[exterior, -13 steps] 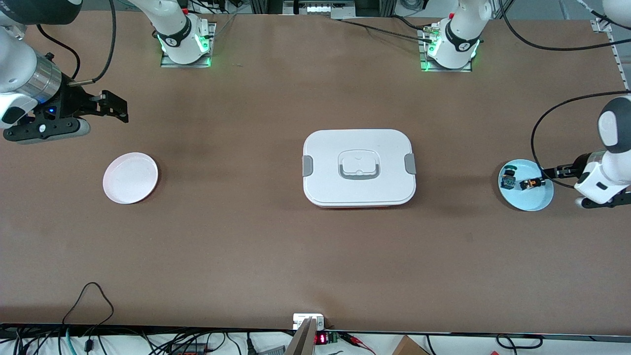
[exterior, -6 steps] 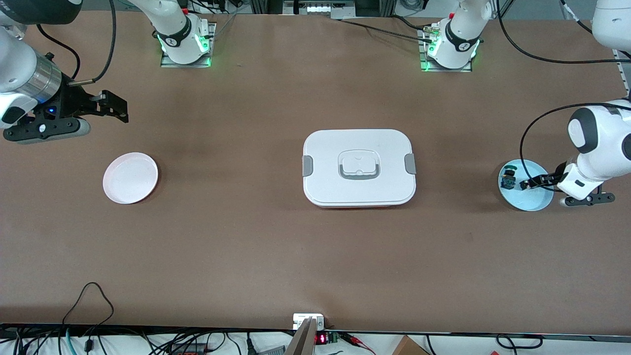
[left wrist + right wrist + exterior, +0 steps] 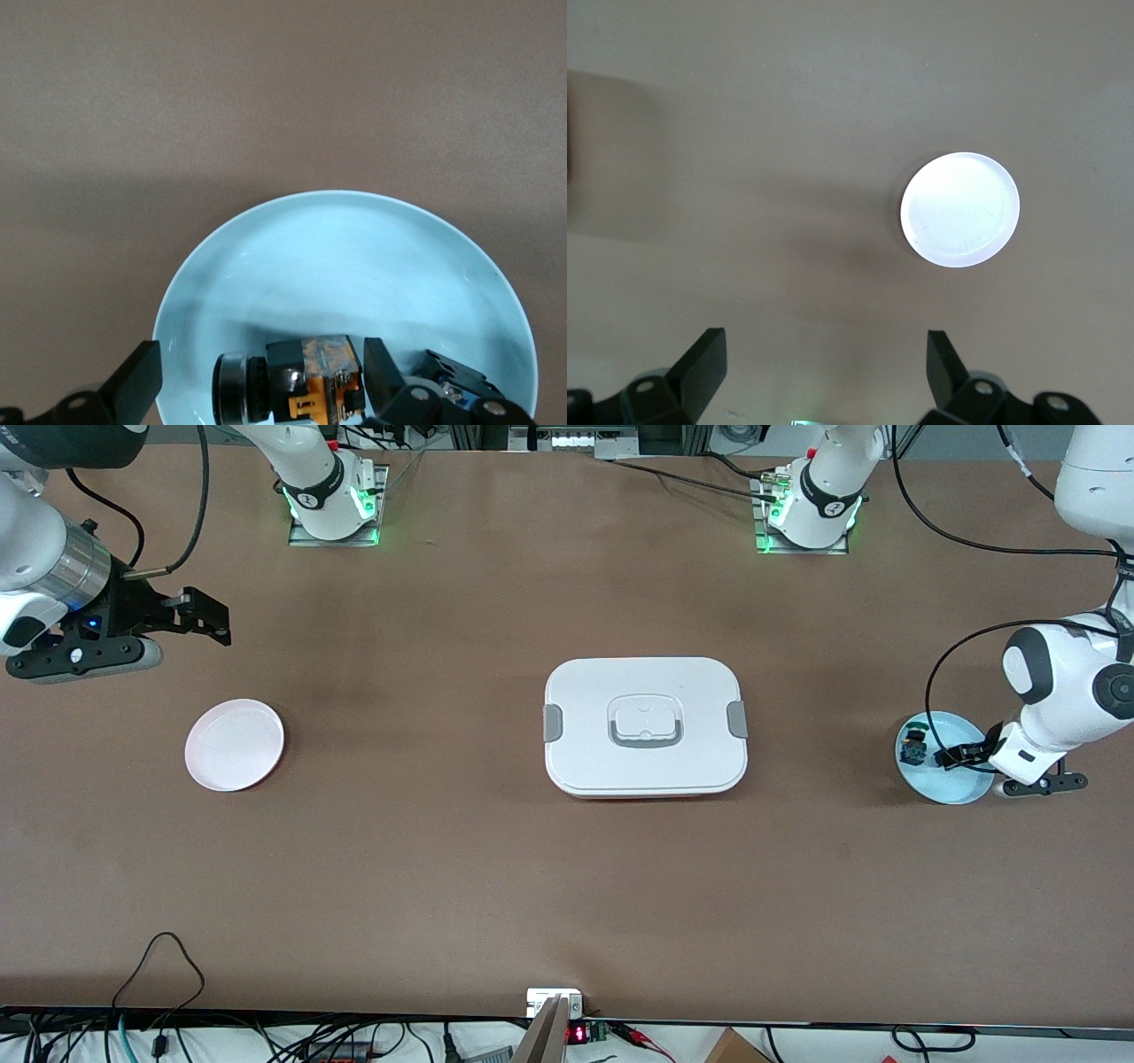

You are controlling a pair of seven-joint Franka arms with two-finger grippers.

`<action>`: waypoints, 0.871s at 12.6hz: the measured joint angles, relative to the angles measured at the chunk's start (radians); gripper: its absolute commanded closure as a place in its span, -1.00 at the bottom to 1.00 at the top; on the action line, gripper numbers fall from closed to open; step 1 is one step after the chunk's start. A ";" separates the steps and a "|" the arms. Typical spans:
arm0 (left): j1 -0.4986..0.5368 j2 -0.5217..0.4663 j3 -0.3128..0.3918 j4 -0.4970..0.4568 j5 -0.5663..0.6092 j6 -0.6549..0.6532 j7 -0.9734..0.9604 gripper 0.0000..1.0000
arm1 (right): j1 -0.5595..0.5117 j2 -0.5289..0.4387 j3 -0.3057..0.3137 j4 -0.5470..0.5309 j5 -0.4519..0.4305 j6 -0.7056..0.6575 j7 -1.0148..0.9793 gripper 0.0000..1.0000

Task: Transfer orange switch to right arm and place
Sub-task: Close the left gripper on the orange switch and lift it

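Observation:
The orange switch, a small black box with an orange middle and a round metal-ringed end, lies on its side in the light blue plate at the left arm's end of the table. My left gripper is low over that plate, open, with one finger on each side of the switch; one finger stands close to the switch's boxy end and the other stands well off it. In the front view the left gripper hides the switch. The right arm waits with its gripper open over bare table; nothing is between its fingers.
A white plate lies near the right gripper, also seen from the right wrist as a white plate. A white lidded container sits mid-table. Small dark blue-and-teal components share the blue plate beside the switch.
The left arm has swung in and lowered over the blue plate, bringing its open fingers down around the switch. The right arm has not moved.

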 measured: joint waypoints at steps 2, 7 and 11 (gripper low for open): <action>0.001 0.002 -0.002 -0.007 0.000 0.000 -0.001 -1.00 | 0.000 0.000 0.001 0.000 0.000 0.000 0.000 -1.00; 0.001 0.020 -0.003 -0.015 0.000 0.003 -0.001 -0.91 | 0.001 0.000 0.001 0.000 0.000 0.001 0.000 -1.00; 0.001 0.022 -0.004 -0.024 0.000 0.003 -0.001 -0.14 | 0.005 0.000 0.001 0.000 0.000 0.001 0.000 -1.00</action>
